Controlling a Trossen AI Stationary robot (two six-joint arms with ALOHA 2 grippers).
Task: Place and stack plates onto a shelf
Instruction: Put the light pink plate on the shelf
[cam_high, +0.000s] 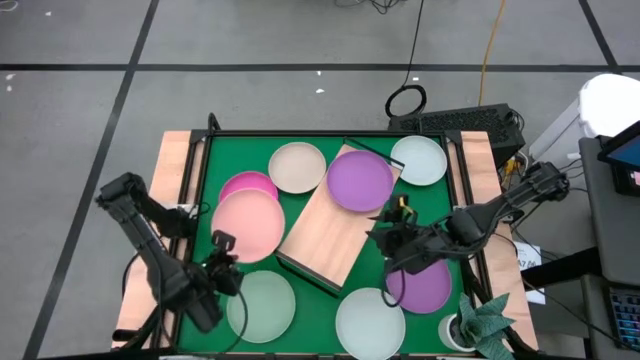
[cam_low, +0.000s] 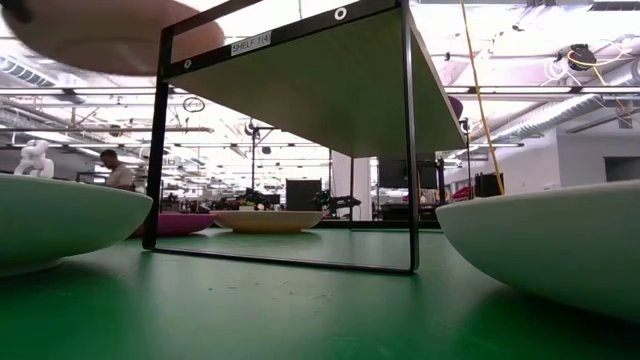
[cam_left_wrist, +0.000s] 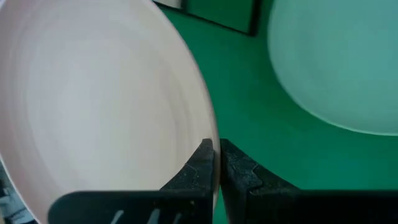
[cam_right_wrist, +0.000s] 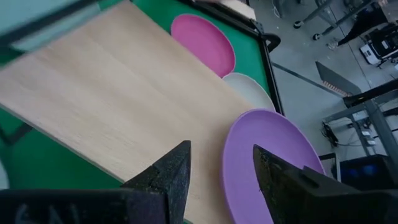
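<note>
The shelf (cam_high: 335, 225), a light wooden board on a thin dark frame, stands slantwise mid-table; from the low view I see its underside (cam_low: 320, 90). A purple plate (cam_high: 360, 181) lies on its far end. My left gripper (cam_high: 222, 258) is shut on a salmon pink plate (cam_high: 247, 225) left of the shelf; that plate shows raised at the low view's top left (cam_low: 100, 30). My right gripper (cam_high: 393, 236) hangs open over the shelf's right edge, short of the purple plate (cam_right_wrist: 267, 162), touching nothing. My left gripper pinches the salmon pink plate's rim (cam_left_wrist: 208, 134) between its two fingers, at the plate's near edge. One finger (cam_left_wrist: 196, 165) lies on the plate's inner face, the other on the outside. The fingers come from the near side, slanting down. The plate is lifted clear of the mat.
On the green mat (cam_high: 215, 160) lie a magenta plate (cam_high: 245, 184), a cream plate (cam_high: 297, 167), pale mint plates at far right (cam_high: 418, 160) and near left (cam_high: 262, 305), a whitish blue plate (cam_high: 370, 322) and a purple plate (cam_high: 425, 288). A potted plant (cam_high: 485, 322) stands at the near right corner.
</note>
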